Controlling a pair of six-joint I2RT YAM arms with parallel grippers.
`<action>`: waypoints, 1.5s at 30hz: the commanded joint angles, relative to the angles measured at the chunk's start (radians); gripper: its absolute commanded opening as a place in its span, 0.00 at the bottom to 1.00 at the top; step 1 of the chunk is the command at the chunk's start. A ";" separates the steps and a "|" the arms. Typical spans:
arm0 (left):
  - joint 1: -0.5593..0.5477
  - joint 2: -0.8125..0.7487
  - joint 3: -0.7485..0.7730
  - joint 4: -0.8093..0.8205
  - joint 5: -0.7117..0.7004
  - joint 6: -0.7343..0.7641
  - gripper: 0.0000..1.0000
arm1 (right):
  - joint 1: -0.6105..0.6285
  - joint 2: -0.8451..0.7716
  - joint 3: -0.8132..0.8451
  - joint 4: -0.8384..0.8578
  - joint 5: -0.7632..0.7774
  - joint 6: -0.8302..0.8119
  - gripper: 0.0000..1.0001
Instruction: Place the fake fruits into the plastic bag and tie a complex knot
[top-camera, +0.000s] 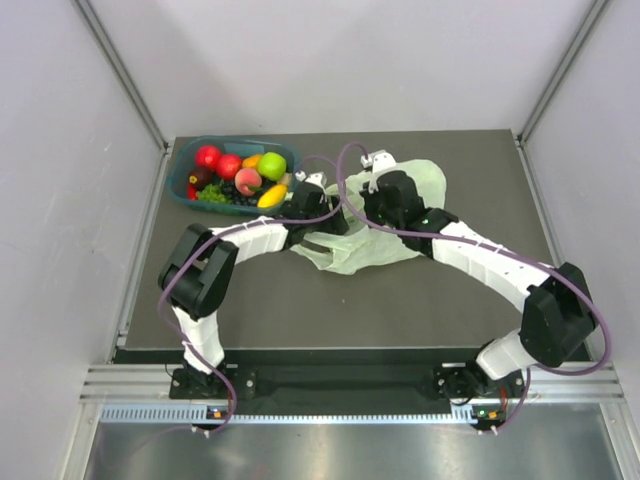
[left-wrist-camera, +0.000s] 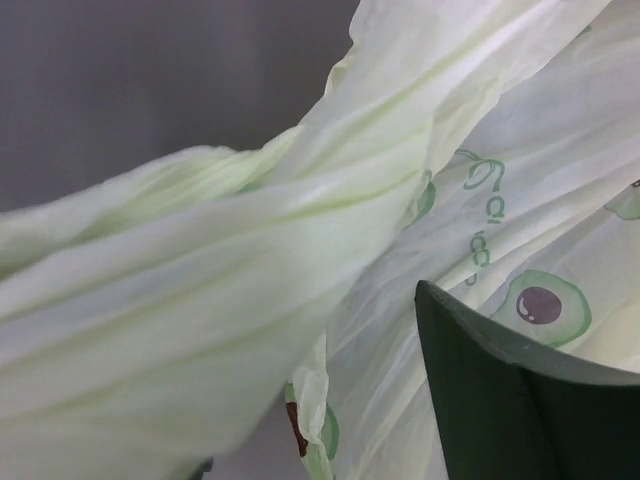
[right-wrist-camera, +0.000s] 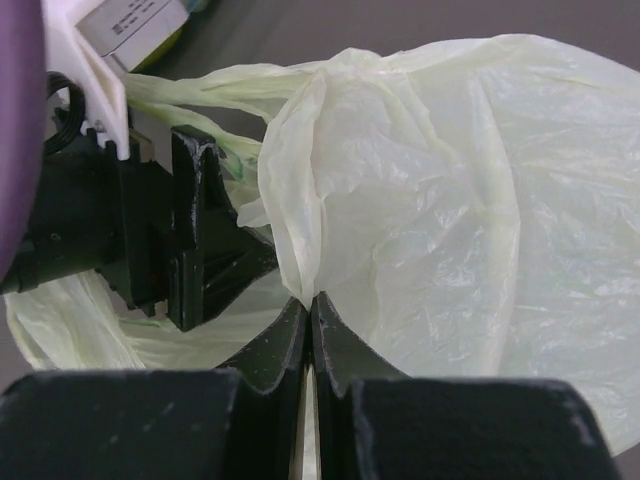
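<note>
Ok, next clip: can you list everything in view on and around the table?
fake fruits: roughly ten, exact count unclear; red, green, peach, yellow, orange and dark; all in the tray.
tray: one, teal, far left corner of the table.
plastic bag: one, translucent pale green with an avocado print, mid-table between the two tools; no fruit seen in it.
table: one, dark grey.
cables: purple, running along both arms.
arms: two, white and black, bases at the near edge.
left tool: open, a twisted strand of the bag lying between its fingers.
right tool: shut on the plastic bag.
</note>
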 joint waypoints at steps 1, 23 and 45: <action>0.002 0.047 0.084 0.012 0.050 0.022 0.68 | 0.003 -0.048 -0.016 0.017 -0.020 0.023 0.00; 0.077 0.167 0.224 -0.102 0.064 0.118 0.00 | -0.240 -0.377 -0.125 -0.077 -0.101 0.058 0.00; 0.103 -0.149 0.333 -0.462 0.118 0.253 0.80 | -0.240 -0.015 0.104 -0.140 0.069 0.086 0.00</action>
